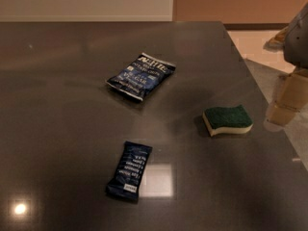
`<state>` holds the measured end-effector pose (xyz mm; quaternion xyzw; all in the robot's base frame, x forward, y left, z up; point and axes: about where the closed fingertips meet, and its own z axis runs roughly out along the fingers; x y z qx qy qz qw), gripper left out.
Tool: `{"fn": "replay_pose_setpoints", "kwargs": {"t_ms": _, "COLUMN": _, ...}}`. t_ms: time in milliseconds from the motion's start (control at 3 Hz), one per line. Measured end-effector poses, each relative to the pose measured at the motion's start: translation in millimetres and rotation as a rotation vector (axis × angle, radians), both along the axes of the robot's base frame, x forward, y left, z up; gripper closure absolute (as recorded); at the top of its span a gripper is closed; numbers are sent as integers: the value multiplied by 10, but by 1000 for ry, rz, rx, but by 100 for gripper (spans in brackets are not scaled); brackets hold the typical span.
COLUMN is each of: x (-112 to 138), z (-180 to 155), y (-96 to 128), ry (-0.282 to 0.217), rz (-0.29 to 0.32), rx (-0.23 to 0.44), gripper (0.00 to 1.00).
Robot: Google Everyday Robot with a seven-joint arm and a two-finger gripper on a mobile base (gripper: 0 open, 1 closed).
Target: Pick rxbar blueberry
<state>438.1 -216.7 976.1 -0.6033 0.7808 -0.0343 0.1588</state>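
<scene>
The rxbar blueberry [129, 171] is a narrow dark navy bar with stacked pale text lines and a small white patch at its near end. It lies flat on the dark grey table [62, 105], front centre, pointing slightly right. My gripper [285, 102] shows at the right edge as pale beige blocks under a grey arm part, above the table's right edge. It is far to the right of the bar and beyond it, and holds nothing that I can see.
A larger crinkly blue bag [141, 75] with white lettering lies behind the bar, mid-table. A green and cream sponge [227, 119] sits to the right, near the gripper. The table's right edge runs diagonally past the sponge; pale floor lies beyond.
</scene>
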Motion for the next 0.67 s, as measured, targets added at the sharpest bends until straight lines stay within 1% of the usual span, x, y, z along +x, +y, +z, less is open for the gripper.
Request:
{"fn": "replay_pose_setpoints", "kwargs": {"t_ms": 333, "x": 0, "z": 1, "y": 1, "ry": 0, "rz": 0, "rx": 0, "gripper": 0}}
{"fn": "replay_pose_setpoints", "kwargs": {"t_ms": 667, "x": 34, "z": 17, "y": 104, "ry": 0, "rz": 51, "rx": 15, "gripper": 0}}
